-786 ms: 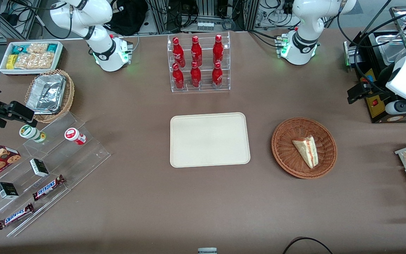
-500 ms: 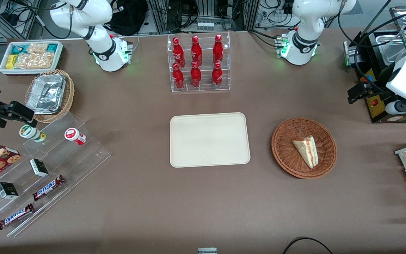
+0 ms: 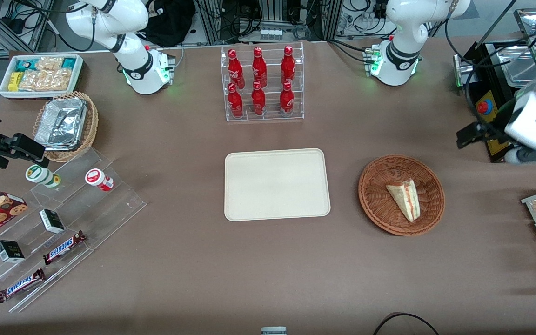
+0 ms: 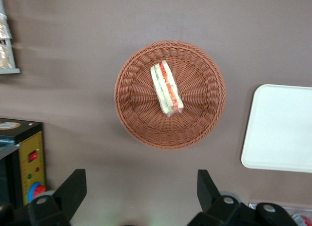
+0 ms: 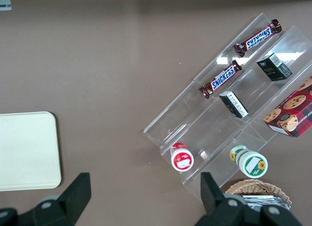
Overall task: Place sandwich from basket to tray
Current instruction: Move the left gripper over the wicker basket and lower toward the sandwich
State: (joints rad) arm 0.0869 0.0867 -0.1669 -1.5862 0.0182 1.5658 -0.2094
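Front view shows that the working arm has shifted since the frames of a moment ago: its white wrist housing now sits lower and slightly nearer the basket (image 3: 401, 195), uncovering a red button on the black box at the working arm's end of the table (image 3: 193, 260). The basket, the sandwich (image 3: 405, 198) and the tray (image 3: 277, 184) have not moved. This indicates the approach phase has only begun; no contact has been made and the transfer is entirely outstanding. The end effector (image 4: 141, 189) hangs high above the table, off to the side of the basket by the black box, with its two black fingers (image 4: 72, 186) spread wide apart and nothing between them. In the left wrist view the sandwich (image 4: 166, 87) lies inside the basket (image 4: 141, 119) near its centre, resting on one bread face so that the cut edge faces upward, showing green, pale and red-orange filling layers; it appears to be wrapped in clear film. The tray (image 4: 280, 128) lies beside the basket, apart from it, with nothing on it.
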